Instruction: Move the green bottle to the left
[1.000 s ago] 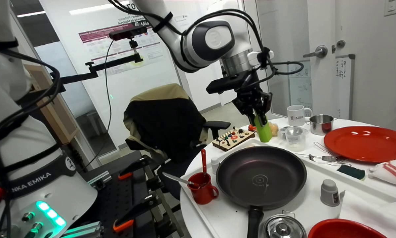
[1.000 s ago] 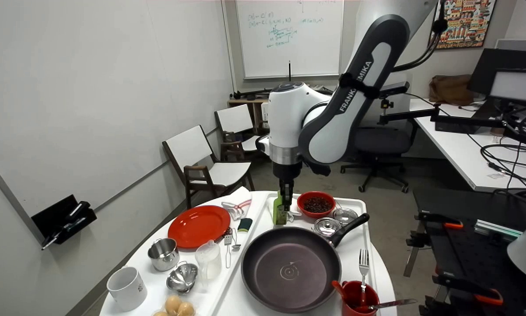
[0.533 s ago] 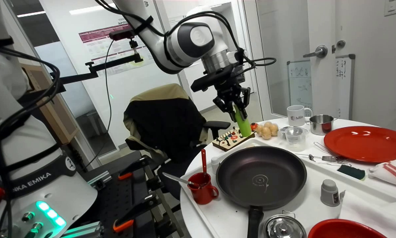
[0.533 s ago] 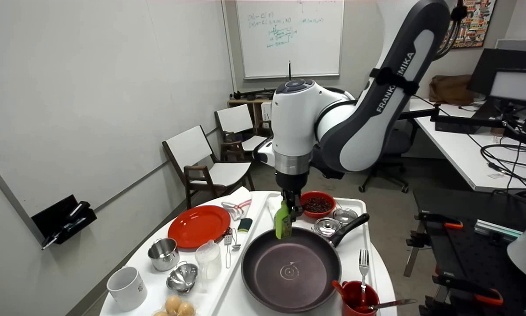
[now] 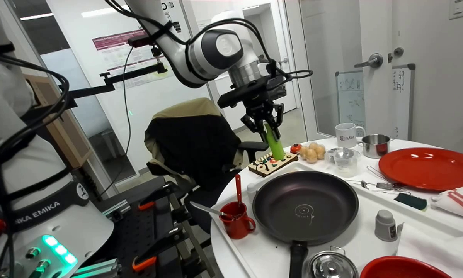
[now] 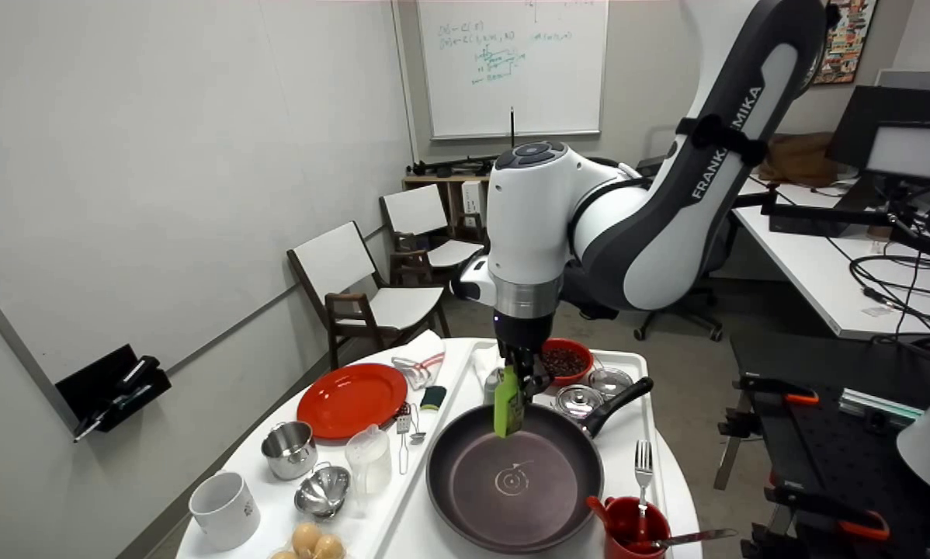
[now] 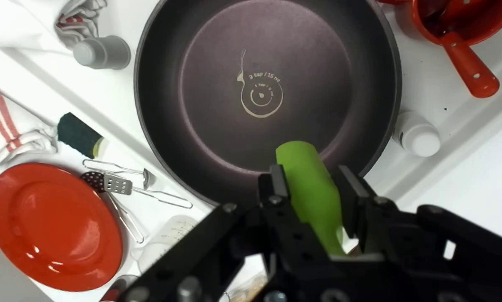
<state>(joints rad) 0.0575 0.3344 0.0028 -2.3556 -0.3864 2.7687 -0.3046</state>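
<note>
Partly out of sight — green bottle (image 5: pixel 275 150), upper part tight in the pincer (image 5: pixel 271 136).

I read the bottle (image 7: pixel 314 193) as smooth, matt plastic, the pan (image 7: pixel 267 130) as smooth with a dull sheen. The plate (image 5: pixel 428 168) comes through glossy; the pot (image 5: pixel 374 146) and lid (image 5: pixel 332 266) give me polished metal. I make out cloth in the towel (image 7: pixel 20 130), wood in the board (image 5: pixel 281 165), roughness in the sponge (image 7: pixel 78 135).
</note>
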